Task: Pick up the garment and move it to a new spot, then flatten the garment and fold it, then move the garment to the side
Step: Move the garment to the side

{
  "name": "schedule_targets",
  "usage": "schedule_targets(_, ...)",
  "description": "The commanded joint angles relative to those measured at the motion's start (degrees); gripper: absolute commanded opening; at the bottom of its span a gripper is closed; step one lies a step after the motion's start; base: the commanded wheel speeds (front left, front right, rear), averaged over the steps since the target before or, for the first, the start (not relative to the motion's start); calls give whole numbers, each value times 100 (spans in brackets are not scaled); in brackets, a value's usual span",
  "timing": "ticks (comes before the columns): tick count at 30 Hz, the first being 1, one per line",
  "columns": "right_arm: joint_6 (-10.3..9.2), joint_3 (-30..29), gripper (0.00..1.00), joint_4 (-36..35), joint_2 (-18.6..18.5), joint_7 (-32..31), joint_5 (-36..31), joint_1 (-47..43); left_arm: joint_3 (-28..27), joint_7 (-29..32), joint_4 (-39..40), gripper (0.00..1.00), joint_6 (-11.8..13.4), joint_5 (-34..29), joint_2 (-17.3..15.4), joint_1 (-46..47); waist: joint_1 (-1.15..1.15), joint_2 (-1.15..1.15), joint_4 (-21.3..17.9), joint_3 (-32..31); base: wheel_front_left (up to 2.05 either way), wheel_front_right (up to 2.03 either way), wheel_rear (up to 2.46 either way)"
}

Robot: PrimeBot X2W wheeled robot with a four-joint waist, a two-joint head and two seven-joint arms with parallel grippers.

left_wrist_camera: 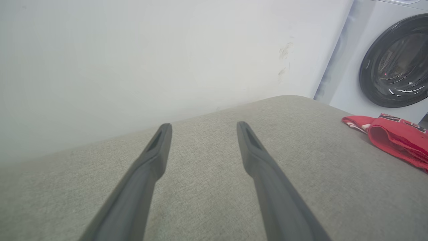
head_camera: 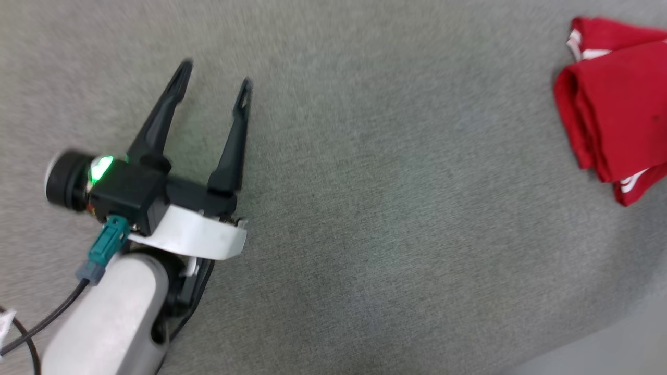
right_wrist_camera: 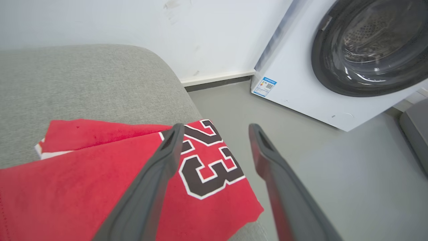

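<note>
Right jaws gape above garment (right_wrist_camera: 83, 187); washer (right_wrist_camera: 294, 90) stands beyond cushion (right_wrist_camera: 83, 80).

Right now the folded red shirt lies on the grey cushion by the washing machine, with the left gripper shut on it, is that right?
Not quite. The left gripper is open and empty, over bare grey cushion, apart from the garment; the head view shows it. The rest stands: folded, near the washing machine.
</note>
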State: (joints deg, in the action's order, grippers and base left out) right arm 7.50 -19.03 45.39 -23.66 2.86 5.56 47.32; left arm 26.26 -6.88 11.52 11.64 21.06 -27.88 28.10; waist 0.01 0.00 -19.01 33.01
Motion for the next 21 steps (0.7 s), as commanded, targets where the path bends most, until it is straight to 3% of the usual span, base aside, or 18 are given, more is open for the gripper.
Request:
schedule_targets(1,-3,164,100,-84,-70,76,-12,-215,-25,-109,-76,100,59,88,64,-203,-1,0,71,-504,0,0,0)
schedule_targets(9,-3,878,100,-900,-96,140,302,-1389,-142,-433,-370,100,329,442,253,-1090,-1,0,479,-1555,0,0,0)
schedule_targets(21,-3,1618,100,-2477,405,-85,811,-3191,-358,-661,-878,100,610,802,407,-2092,-1,0,1244,-2667,0,0,0)
